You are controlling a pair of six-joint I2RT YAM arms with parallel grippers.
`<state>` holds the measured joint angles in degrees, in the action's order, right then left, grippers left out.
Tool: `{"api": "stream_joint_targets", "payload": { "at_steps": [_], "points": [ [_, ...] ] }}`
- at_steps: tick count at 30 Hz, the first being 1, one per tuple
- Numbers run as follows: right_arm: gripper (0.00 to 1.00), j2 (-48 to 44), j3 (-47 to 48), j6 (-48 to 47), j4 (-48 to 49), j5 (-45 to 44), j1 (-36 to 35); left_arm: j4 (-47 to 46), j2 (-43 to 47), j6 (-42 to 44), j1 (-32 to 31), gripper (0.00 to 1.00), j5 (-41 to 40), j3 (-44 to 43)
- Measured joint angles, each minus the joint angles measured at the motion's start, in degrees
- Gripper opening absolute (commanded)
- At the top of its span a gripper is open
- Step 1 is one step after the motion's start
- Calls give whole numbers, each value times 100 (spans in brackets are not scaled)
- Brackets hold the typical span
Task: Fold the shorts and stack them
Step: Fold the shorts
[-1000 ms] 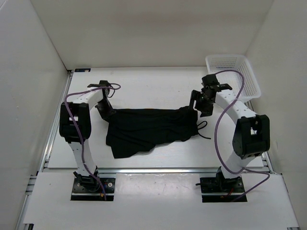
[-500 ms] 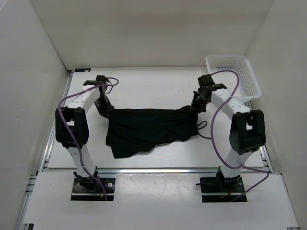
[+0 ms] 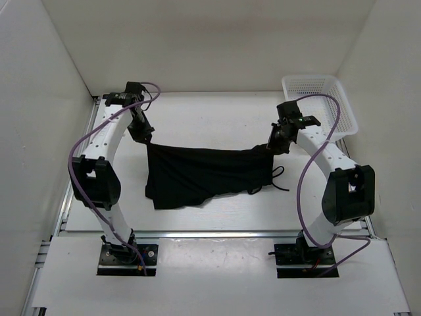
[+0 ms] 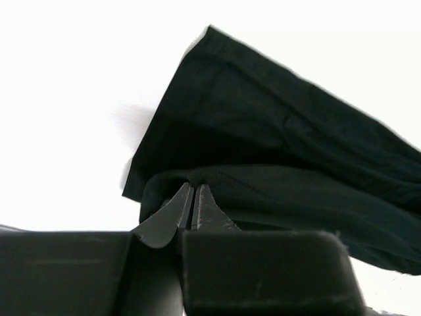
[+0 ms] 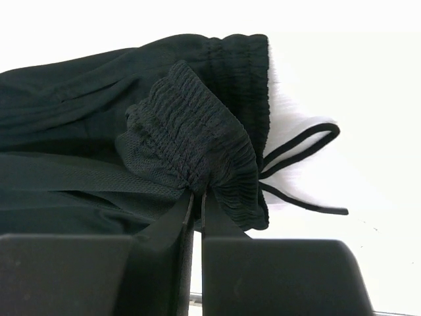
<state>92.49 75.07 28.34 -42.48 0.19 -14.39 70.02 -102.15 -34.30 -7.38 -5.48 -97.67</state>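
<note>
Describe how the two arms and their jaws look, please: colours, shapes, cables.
The left arm and right arm have white curved links with blocky black joints and black wrists. A purple cable loops along each, and each stands on a black base plate. The jaws are thin, dark grey, tapering blades.

The shorts are plain black; their gathered waistband shows fine ribbing, and the drawstring is black too. My fingers are dark grey (nearly the cloth's own shade). My arms are white with black joints and purple cables. The table is white, the basket white mesh.
</note>
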Motion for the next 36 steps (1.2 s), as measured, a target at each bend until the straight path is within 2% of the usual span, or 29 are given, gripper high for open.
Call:
{"api": "stream_joint_targets", "payload": {
  "at_steps": [8, 9, 10, 11, 12, 14, 16, 19, 22, 25, 29, 31, 34, 36],
  "points": [
    [0, 417, 114, 68, 0, -195, 0, 234, -1580, 0, -17, 10, -120, -1943],
    [3, 522, 144, 83, 15, -199, 0, 262, -1803, 0, -9, 10, -114, -2155],
    [13, 610, 175, 92, 22, -203, 0, 297, -2050, 4, 0, 13, -96, -2409],
    [29, 713, 223, 111, 28, -203, 0, 321, -2321, 11, 17, 24, -28, -2688],
    [58, 800, 273, 109, 37, -199, 0, 332, -2597, 35, 42, 29, 35, -2957],
    [78, 909, 358, 142, 61, -201, 0, 407, -3091, 61, 90, 38, 109, -3421],
    [84, 909, 387, 125, 68, -205, 0, 407, -3407, 74, 149, 60, 151, -3571],
    [84, 782, 389, 105, 55, -286, 0, 551, -3545, 63, 260, 61, 151, -3526],
    [82, 442, 232, 107, 79, -339, 0, 452, -3101, 96, 378, 61, 133, -2975],
    [82, -114, -201, 122, 94, -369, 0, 234, -2098, 179, 476, 61, 105, -1740],
    [90, -603, -761, 151, 46, -227, 0, -214, -693, 334, 494, 60, 190, 33],
    [90, -619, -911, 160, 52, -15, 4, -372, -308, 372, 487, 58, 208, 715],
    [90, -616, -1266, 297, 136, 396, 81, -627, -267, 413, 483, 58, 232, 1412],
    [74, -634, -1582, 444, 299, 660, 175, -737, -315, 433, 492, 58, 229, 1753]
  ]
}}
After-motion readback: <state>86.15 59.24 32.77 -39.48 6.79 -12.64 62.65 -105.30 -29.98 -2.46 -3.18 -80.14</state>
